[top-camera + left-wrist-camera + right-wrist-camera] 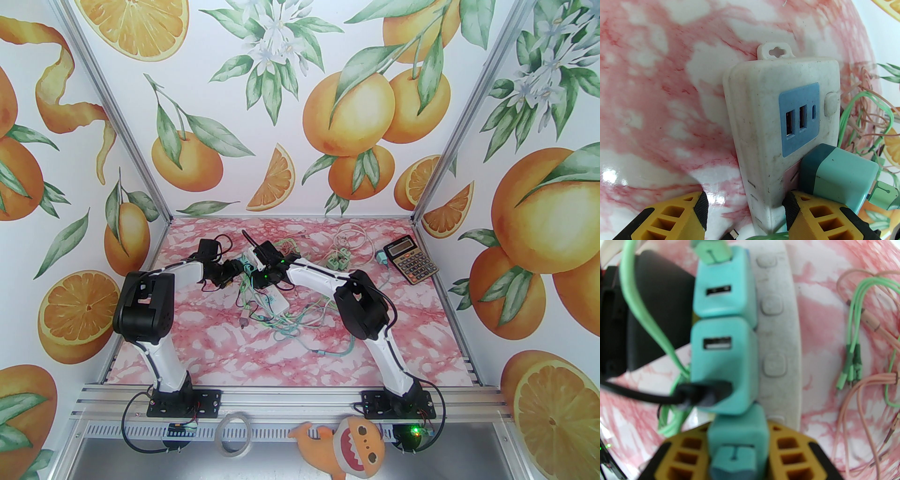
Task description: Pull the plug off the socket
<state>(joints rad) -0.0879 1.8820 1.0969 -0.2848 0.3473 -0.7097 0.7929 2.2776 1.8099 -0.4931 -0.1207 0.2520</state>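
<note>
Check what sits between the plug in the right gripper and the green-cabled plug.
Right wrist view: between the gripped plug and the far plug sits a third teal plug with a black cable, on the white power strip.

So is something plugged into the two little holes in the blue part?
No, both little slots in the blue panel of the white power strip are open and empty.
</note>
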